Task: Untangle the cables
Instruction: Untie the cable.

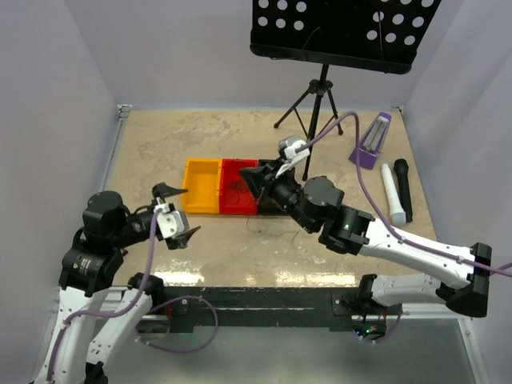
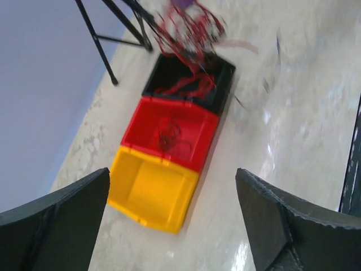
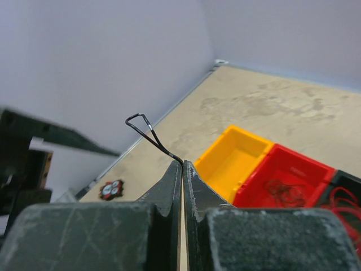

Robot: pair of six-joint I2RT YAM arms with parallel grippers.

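Marbled tabletop (image 1: 160,144) beneath, right claw (image 3: 183,162) (pinching dark cable (image 3: 163,149)) extends over bins (image 1: 202,163).

Cables (image 2: 170,137) in the middle bin (image 2: 206,141)

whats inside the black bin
Red cables lie in the black bin. Its far end is covered by a blurred red bunch above; overhead, the right arm hides most of it.

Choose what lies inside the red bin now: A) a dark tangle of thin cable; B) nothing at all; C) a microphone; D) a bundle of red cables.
A: in the left wrist view a dark tangle of cable lies on the floor of the red bin, while the red cables are in the black bin and the yellow bin is bare.
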